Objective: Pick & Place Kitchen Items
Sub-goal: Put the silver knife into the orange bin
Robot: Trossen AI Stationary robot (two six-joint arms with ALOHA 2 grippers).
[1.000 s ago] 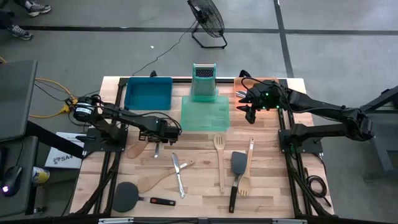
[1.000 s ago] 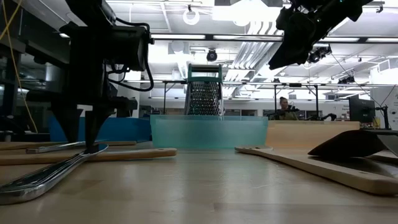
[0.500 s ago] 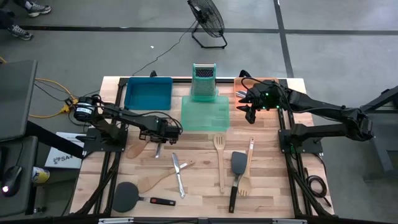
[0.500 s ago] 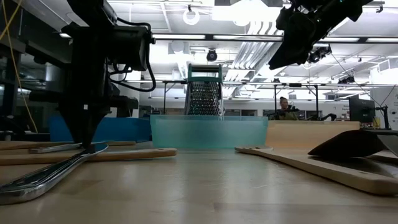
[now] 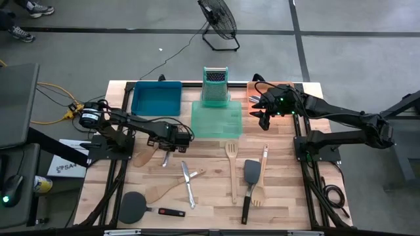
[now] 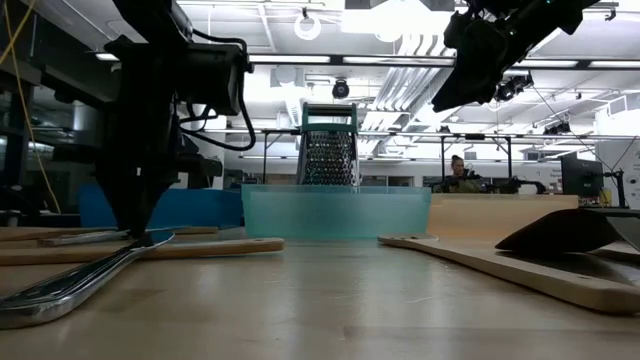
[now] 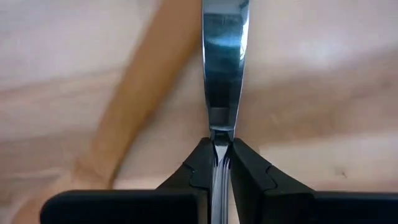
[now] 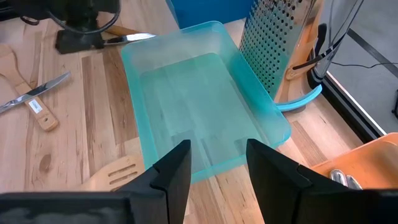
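While my left pincer (image 7: 216, 163) clamps a silver knife (image 7: 222, 62) on the worktop (image 5: 210, 177), my right pincer (image 8: 217, 163) hangs open. It hovers beside the green tray (image 8: 205, 99).

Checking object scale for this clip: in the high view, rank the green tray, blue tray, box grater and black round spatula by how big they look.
1. green tray, largest
2. blue tray, slightly smaller
3. box grater and black round spatula: look alike in extent, so I would not rank them; the grater stands upright, showing mostly its front.
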